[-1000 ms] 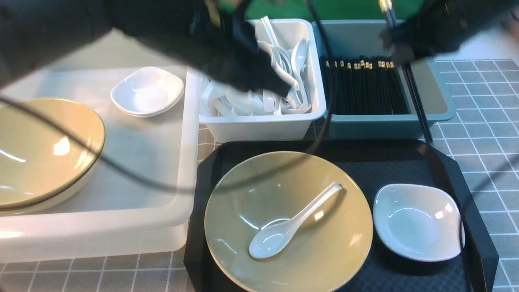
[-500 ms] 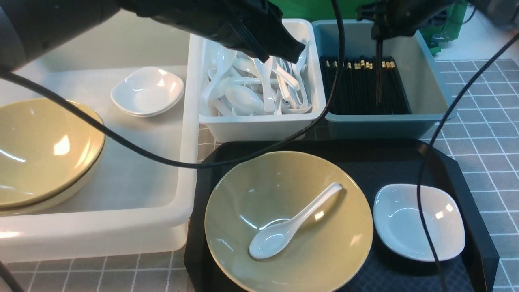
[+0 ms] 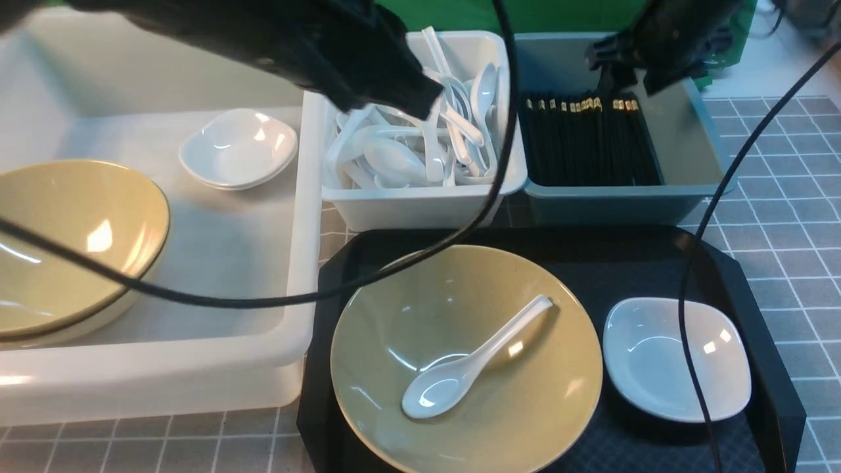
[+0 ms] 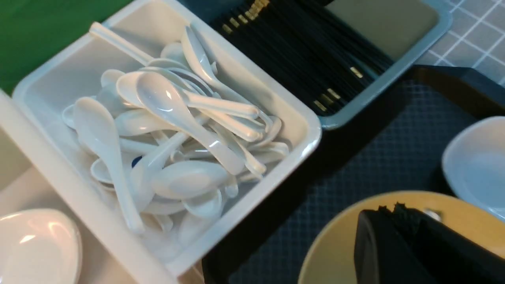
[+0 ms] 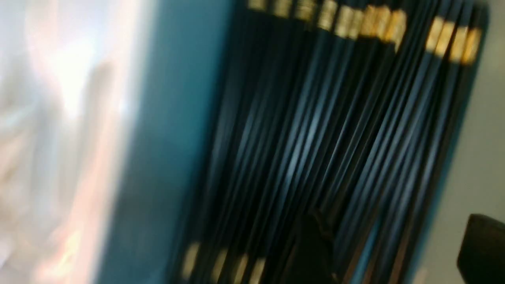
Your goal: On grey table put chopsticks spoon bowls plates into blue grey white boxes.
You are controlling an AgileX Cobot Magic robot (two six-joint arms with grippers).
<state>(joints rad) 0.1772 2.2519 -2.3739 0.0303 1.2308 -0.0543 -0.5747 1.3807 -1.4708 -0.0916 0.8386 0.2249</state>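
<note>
My right gripper (image 3: 629,73) hangs open over the blue box (image 3: 696,151), just above the black chopsticks (image 3: 591,141) lying in a row inside; nothing is between its fingers (image 5: 311,240). My left gripper (image 3: 426,98) is shut and empty above the small white box (image 3: 427,203) full of white spoons (image 4: 177,118). On the black tray (image 3: 657,256) sits a tan bowl (image 3: 519,407) with a white spoon (image 3: 473,361) in it, and a small white dish (image 3: 677,358) beside it.
A large translucent white box (image 3: 197,355) on the left holds another tan bowl (image 3: 72,243) and a white dish (image 3: 240,148). Black cables (image 3: 690,276) hang across the tray and the large box. Grey gridded table (image 3: 801,217) shows at the right.
My right gripper has opened; the chopsticks it held upright over the blue box now lie among the others. The left arm has risen a little above the spoon box.
</note>
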